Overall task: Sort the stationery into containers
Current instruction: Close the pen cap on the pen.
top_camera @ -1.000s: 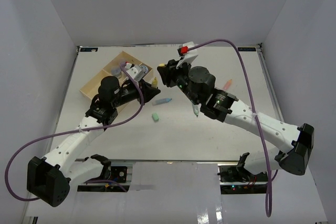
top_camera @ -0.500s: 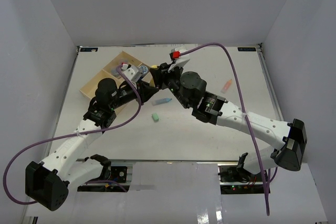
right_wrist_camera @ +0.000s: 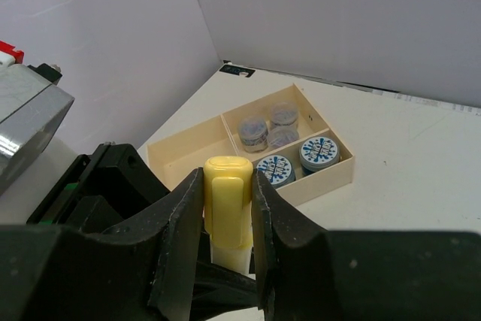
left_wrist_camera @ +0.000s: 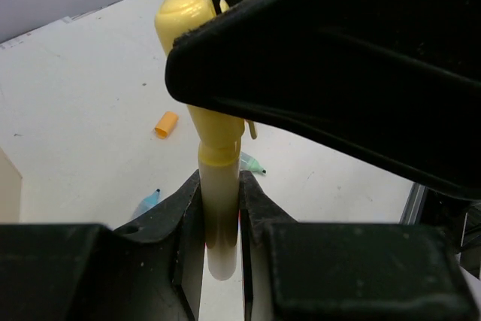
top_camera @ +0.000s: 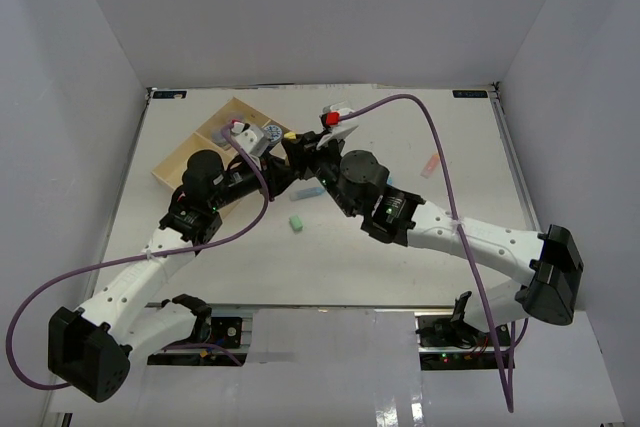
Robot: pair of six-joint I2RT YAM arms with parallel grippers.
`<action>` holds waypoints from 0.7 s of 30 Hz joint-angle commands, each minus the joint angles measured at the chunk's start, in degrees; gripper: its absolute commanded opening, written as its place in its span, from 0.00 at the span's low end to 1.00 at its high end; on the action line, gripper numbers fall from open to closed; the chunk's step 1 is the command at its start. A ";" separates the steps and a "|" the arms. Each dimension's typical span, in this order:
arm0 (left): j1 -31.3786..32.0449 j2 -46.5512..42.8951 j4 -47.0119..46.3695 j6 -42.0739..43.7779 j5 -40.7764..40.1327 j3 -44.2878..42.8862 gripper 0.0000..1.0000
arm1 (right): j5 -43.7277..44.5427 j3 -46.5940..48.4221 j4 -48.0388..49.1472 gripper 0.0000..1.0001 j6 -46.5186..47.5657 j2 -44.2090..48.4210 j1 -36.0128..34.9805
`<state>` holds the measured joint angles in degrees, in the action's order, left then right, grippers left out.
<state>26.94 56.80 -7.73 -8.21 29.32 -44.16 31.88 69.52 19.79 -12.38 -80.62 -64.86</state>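
Both grippers are clamped on one yellow stick (left_wrist_camera: pixel 216 140): the left gripper (left_wrist_camera: pixel 220 204) pinches its paler lower barrel, and the right gripper (right_wrist_camera: pixel 228 208) is closed on its glossy, rounded yellow cap. The stick is held between them above the table (top_camera: pixel 400 247), close to a corner of the pale-wood tray (right_wrist_camera: pixel 327 180). That tray holds three grey rolls (right_wrist_camera: pixel 253 131) in one small compartment and two blue-and-white rolls (right_wrist_camera: pixel 319 152) in the other. A blue stick (top_camera: pixel 312 191), a green piece (top_camera: pixel 296 221) and a pink stick (top_camera: pixel 431 164) lie on the table. Since a second ago the right arm (top_camera: pixel 470 237) has swung left toward the tray, while the blue stick and green piece have not moved.
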 commanded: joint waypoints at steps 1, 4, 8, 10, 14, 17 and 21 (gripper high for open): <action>0.22 -1.51 -2.12 -1.98 -0.05 0.57 0.11 | 1.78 -2.53 6.04 0.08 1.13 0.99 -0.88; 0.22 -1.69 -2.99 -2.87 -0.32 1.10 0.11 | 2.75 -3.77 7.28 0.08 1.57 1.08 -1.50; 0.22 -2.48 -4.22 -3.57 -1.19 1.88 0.11 | 4.77 -6.23 10.79 0.08 2.45 0.90 -2.46; 0.22 -2.92 -4.93 -3.83 -1.90 2.41 0.11 | 6.00 -6.50 11.23 0.09 2.80 0.64 -2.64; 0.22 -3.53 -5.46 -3.92 -2.86 2.94 0.11 | 7.85 -7.81 12.81 0.09 3.50 0.99 -2.99; 0.22 -3.71 -6.16 -4.27 -3.13 3.29 0.11 | 8.11 -9.22 14.92 0.09 3.85 1.78 -3.08; 0.22 -3.71 -7.38 -5.24 -3.04 3.99 0.11 | 7.59 -10.19 16.50 0.13 4.03 1.96 -3.25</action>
<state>27.49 55.27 -9.93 -12.45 28.29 -40.58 37.36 60.60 33.65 -9.56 -80.27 -67.59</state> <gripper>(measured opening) 0.293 0.340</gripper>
